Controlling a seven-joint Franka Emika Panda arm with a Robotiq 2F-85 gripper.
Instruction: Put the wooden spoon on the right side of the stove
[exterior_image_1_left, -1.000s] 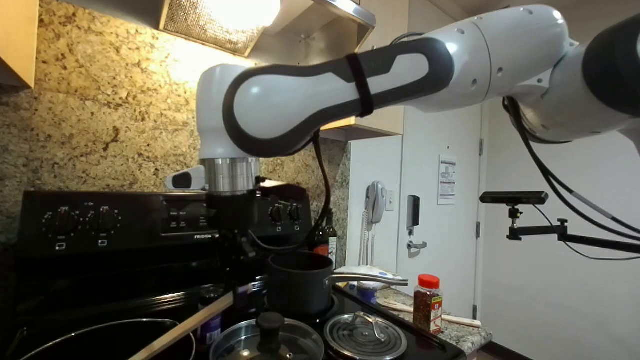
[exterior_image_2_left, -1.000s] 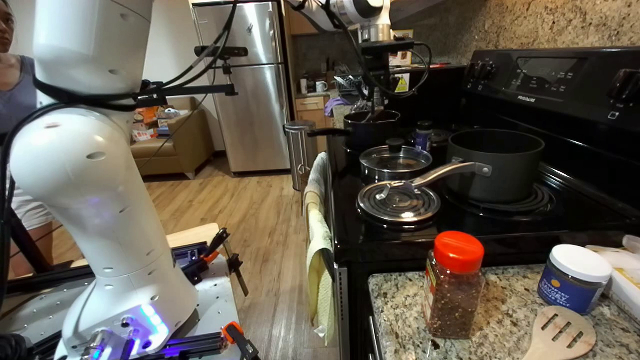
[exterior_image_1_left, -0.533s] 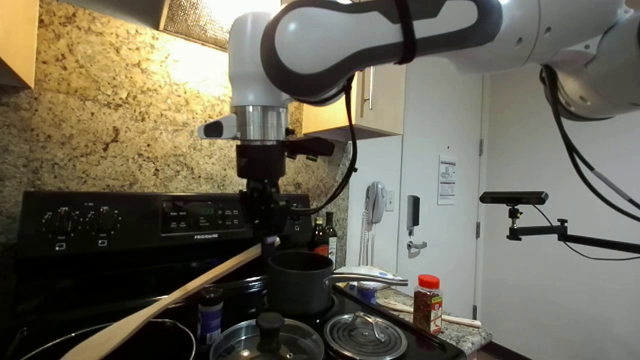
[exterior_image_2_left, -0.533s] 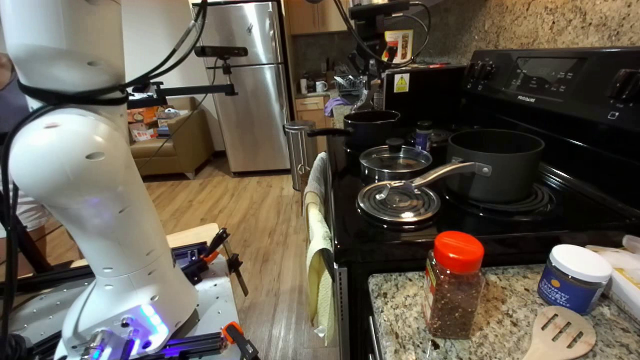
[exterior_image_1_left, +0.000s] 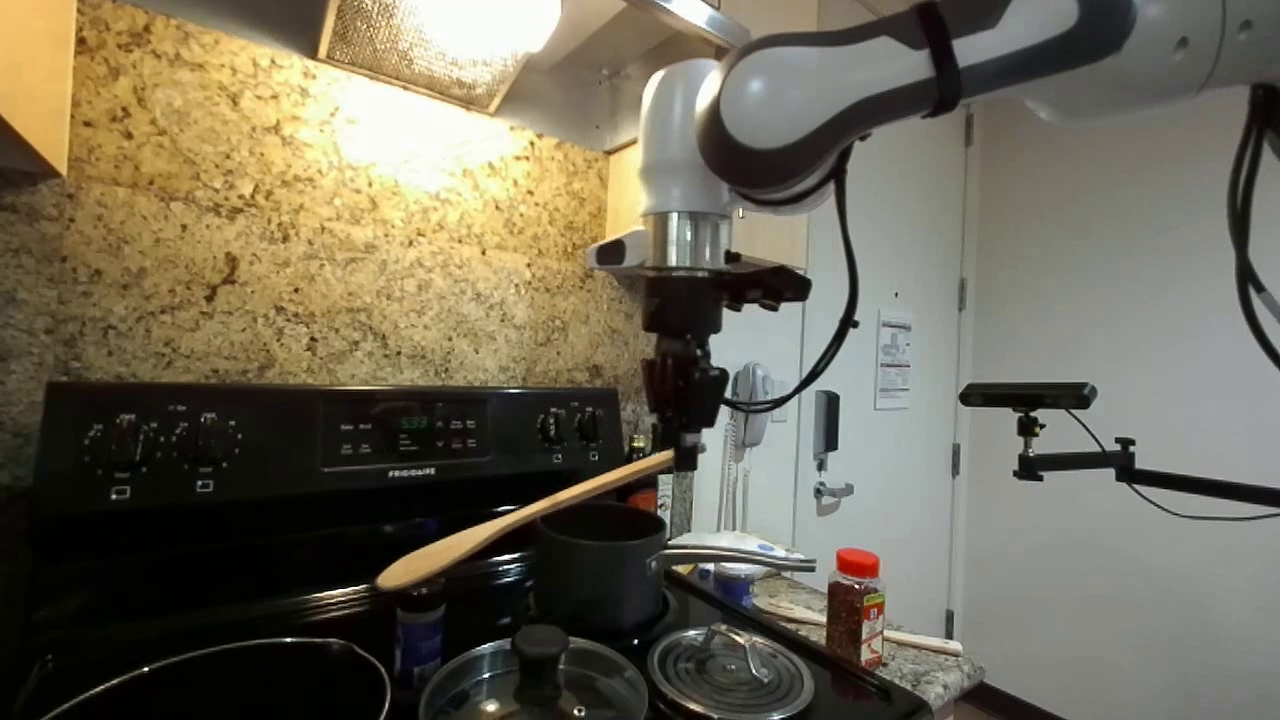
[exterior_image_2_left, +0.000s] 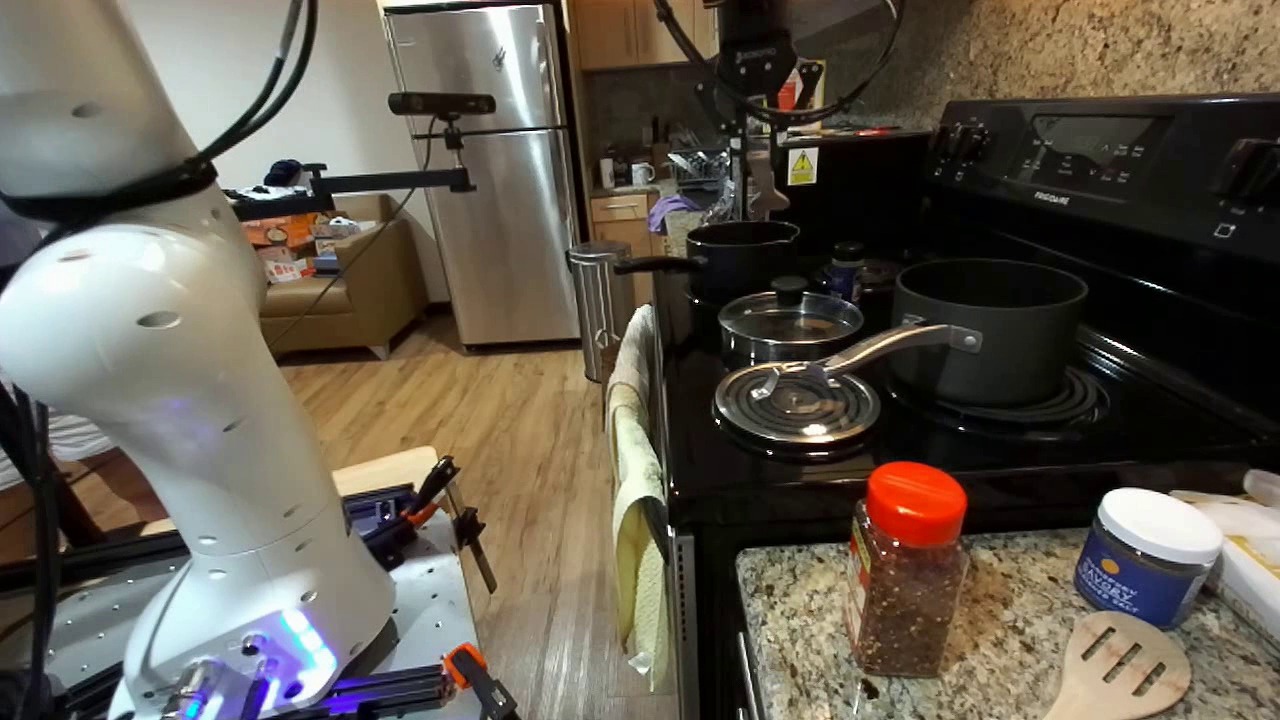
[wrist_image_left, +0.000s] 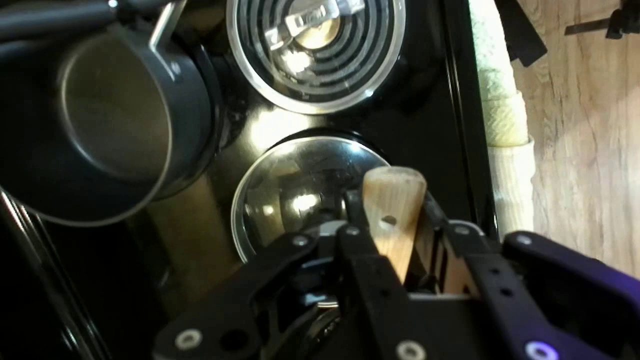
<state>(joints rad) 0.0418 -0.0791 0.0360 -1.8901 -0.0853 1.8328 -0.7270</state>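
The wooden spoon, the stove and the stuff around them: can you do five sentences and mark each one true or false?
1. The stove has green numbers lit on its display. True.
2. The gripper holds the wooden spoon by its handle. True.
3. The wooden spoon lies flat on the stove. False: it is held in the air, tilted.
4. The pot with the silver handle has no lid on. True.
5. The slotted spatula is in that pot. False: the slotted spatula lies on the counter.

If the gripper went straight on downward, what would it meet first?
Probably the lid with the black knob, though depth is unclear; the spoon that the gripper holds may touch something sooner.
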